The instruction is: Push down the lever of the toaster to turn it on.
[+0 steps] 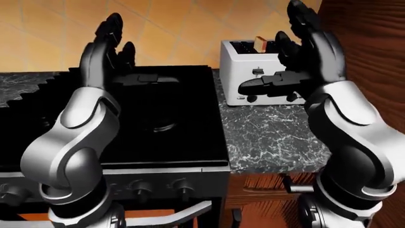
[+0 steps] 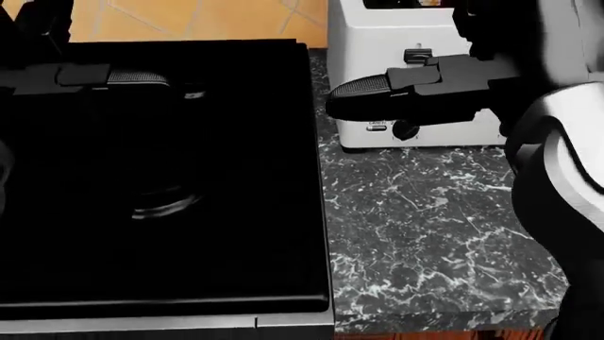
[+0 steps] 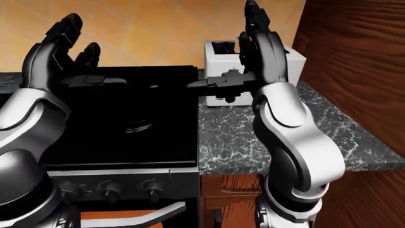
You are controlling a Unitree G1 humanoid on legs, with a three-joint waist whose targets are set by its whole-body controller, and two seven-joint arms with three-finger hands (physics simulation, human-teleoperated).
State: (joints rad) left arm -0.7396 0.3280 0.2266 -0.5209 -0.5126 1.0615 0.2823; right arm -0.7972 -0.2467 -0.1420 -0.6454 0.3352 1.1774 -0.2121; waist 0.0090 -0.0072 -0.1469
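Observation:
A white toaster [image 1: 235, 64] stands on the dark marble counter [image 1: 272, 137] against the tiled wall, with toast [image 1: 260, 40] in a slot. Its small black lever [image 2: 416, 54] sits high on the face turned toward me. My right hand [image 1: 296, 54] is open with fingers pointing up, and it stands before the toaster's right part. Its thumb [image 2: 406, 95] reaches left across the toaster's face, just below the lever. My left hand [image 1: 108, 45] is open and raised over the black stove, far left of the toaster.
A black cooktop [image 1: 158, 118] fills the left of the views, with knobs [image 1: 140, 188] along its bottom edge. A wooden cabinet wall [image 1: 373, 42] rises just right of the toaster. Bare marble counter lies below the toaster.

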